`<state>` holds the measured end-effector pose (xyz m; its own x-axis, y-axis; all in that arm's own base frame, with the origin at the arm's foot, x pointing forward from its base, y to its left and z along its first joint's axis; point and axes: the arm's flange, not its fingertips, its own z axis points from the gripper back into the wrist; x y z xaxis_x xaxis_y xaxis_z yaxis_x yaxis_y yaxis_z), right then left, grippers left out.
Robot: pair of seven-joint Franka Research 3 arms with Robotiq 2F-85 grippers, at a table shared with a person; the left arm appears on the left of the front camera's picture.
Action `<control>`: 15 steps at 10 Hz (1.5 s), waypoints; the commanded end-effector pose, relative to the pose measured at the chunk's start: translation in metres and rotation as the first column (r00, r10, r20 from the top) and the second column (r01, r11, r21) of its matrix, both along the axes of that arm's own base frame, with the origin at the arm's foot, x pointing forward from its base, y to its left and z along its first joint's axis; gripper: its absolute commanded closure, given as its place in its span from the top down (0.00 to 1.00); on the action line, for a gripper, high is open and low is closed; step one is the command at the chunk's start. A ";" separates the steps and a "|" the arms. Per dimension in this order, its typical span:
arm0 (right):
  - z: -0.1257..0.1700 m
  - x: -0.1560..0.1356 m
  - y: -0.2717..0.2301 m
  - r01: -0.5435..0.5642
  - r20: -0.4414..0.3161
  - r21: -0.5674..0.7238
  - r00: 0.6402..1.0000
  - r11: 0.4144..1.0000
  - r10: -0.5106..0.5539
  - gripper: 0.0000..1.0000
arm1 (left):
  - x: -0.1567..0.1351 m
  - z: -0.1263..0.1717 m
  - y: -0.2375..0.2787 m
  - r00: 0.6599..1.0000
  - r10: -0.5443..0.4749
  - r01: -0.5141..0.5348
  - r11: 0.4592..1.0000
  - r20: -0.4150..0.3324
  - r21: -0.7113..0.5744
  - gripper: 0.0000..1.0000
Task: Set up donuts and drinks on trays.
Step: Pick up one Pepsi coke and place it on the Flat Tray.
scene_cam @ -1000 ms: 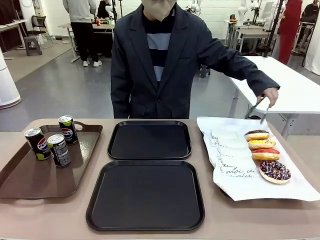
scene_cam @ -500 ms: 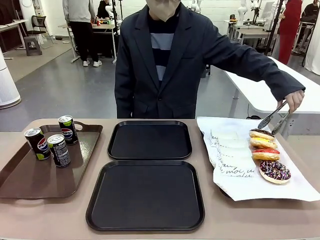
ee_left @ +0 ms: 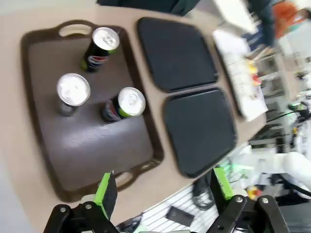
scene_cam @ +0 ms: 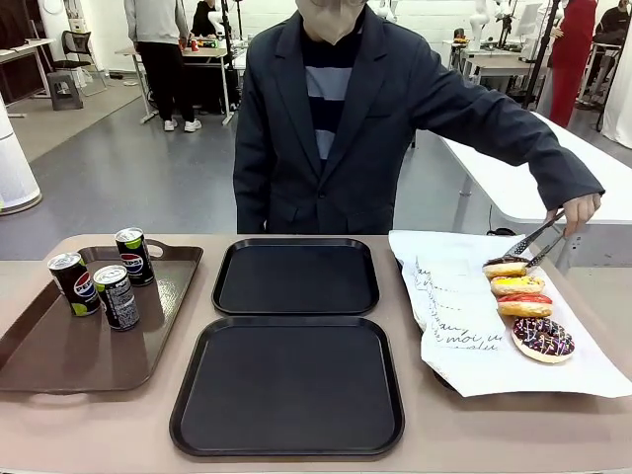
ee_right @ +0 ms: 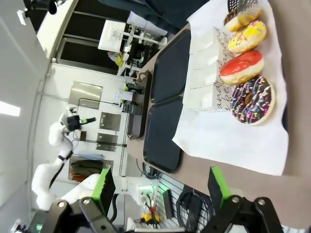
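Now that the person's tongs [scene_cam: 533, 240] have come down onto the farthest donut [scene_cam: 506, 267] on the paper [scene_cam: 454, 306], serving seems underway; both black trays [scene_cam: 294, 278] lie bare, while left fingers [ee_left: 106, 191] and right fingers [ee_right: 216, 184] stand wide, holding nothing

Lab hall: grey floor [scene_cam: 109, 168], white worktables [scene_cam: 592, 183], people [scene_cam: 163, 39] far behind.

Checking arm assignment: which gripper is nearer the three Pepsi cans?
Left. The left gripper hangs open facing the brown tray holding the cans; the right gripper is by the donuts, beyond both black trays.
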<state>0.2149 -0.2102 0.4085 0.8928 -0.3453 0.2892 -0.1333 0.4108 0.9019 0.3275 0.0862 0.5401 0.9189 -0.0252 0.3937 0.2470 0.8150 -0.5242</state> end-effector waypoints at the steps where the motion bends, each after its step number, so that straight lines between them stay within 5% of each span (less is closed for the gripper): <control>1: 0.000 0.003 -0.002 0.000 0.026 0.012 1.000 1.000 0.000 1.00 | 0.044 0.025 -0.032 0.992 0.026 0.011 0.956 -0.120 0.294 1.00; 3: 0.000 0.003 -0.002 0.000 0.026 0.012 1.000 1.000 0.000 1.00 | 0.073 0.026 -0.086 0.968 0.051 0.083 0.858 -0.244 0.507 1.00; 6: 0.000 0.003 -0.002 0.000 0.026 0.012 1.000 1.000 0.000 1.00 | 0.090 -0.010 -0.144 0.962 0.130 0.074 0.721 -0.238 0.689 1.00; 10: 0.000 0.003 -0.002 0.000 0.026 0.012 1.000 1.000 0.000 1.00 | 0.099 -0.083 -0.172 0.967 0.142 0.031 0.760 -0.213 0.650 1.00; 11: 0.000 0.003 -0.002 0.000 0.026 0.012 1.000 1.000 0.000 1.00 | 0.098 -0.089 -0.172 0.967 0.127 0.032 0.803 -0.222 0.596 1.00; 12: 0.000 0.003 -0.002 0.000 0.026 0.012 1.000 1.000 0.000 1.00 | 0.096 -0.074 -0.178 0.966 0.121 0.069 0.732 -0.229 0.678 1.00; 15: 0.000 0.003 -0.002 0.000 0.026 0.012 1.000 1.000 0.000 1.00 | 0.096 -0.074 -0.178 0.966 0.121 0.069 0.732 -0.229 0.678 1.00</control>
<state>0.2147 -0.2111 0.4077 0.8934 -0.3434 0.2895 -0.1330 0.4134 0.9008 0.4253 -0.0909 0.4624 0.9842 -0.1690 0.0525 0.1623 0.9803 0.1123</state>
